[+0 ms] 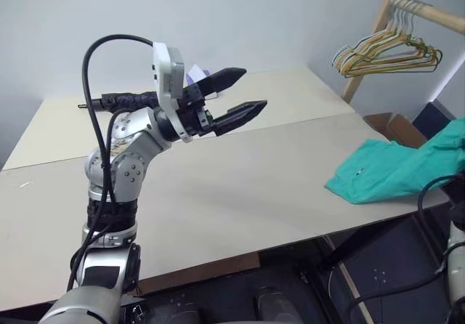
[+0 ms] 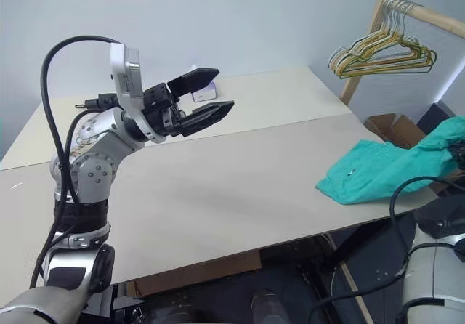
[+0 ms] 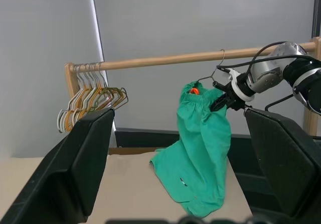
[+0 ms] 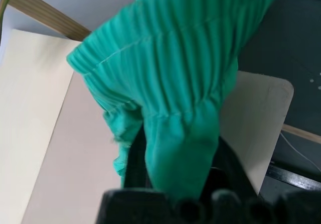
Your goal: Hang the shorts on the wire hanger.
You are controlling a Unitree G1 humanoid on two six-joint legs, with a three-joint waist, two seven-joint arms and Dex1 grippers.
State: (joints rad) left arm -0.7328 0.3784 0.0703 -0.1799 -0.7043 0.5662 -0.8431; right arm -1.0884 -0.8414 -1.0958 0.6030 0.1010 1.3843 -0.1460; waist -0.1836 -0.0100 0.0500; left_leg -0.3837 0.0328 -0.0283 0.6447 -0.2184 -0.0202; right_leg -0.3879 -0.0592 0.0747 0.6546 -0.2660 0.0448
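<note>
Left pincer [image 1: 243, 95] is raised above the surface [image 1: 218, 186], its two black fingers spread wide with nothing between them; it points toward the rack side. Shorts [image 3: 200, 148] hang from the hanger [image 3: 213, 73], which is hooked on the wooden rail [image 3: 165, 60]; the waistband with its orange patch [image 3: 194, 90] is up at the hanger, the lower end trailing onto the surface edge. Right pincer [image 3: 224, 99] sits at the waistband; in the right wrist view gathered teal fabric lies between its fingers [image 4: 134, 158]; whether the fingers clamp it or stand loose cannot be told. A bunch of hangers [image 1: 385, 51] hangs further along the rail, well apart from the shorts.
</note>
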